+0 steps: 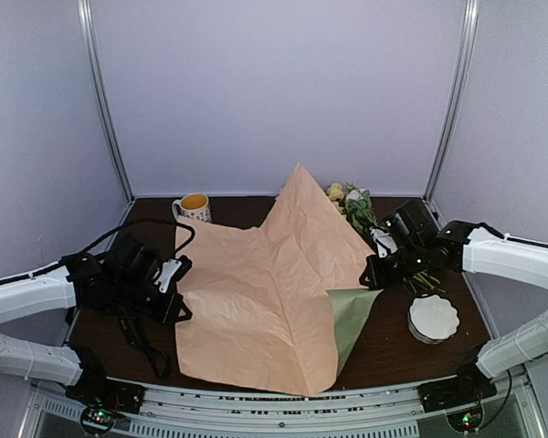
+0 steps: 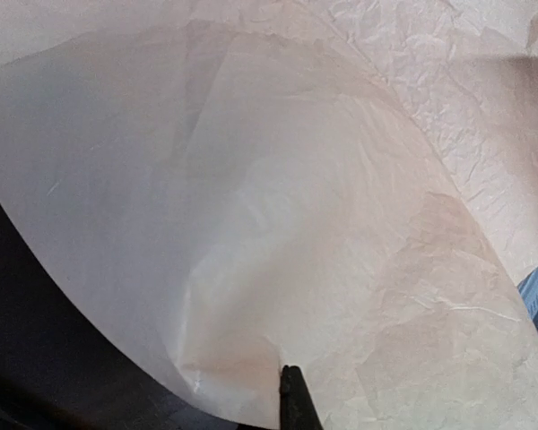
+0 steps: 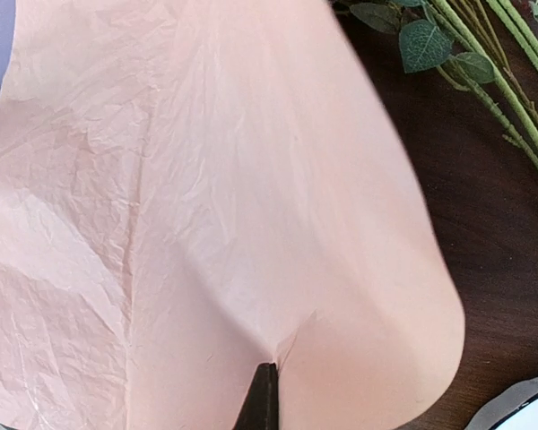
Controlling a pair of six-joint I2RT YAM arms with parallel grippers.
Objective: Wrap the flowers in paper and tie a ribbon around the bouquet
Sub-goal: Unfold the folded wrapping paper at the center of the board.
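The table (image 1: 393,351) carries the paper (image 1: 256,292), peach side up, spread between the two grippers and tented to a peak at its far side. A green corner is folded over just on the near side of the right gripper (image 1: 374,272). That gripper is pinched closed on the paper's right edge, and the left gripper (image 1: 181,290) is closed on its left edge. The flowers (image 1: 352,203) lie beyond the right gripper, partly under the paper. Bare wood shows outboard of each gripper. A dish (image 1: 433,318) sits near the right gripper, on its near side. A mug (image 1: 194,207) stands well beyond the left one.
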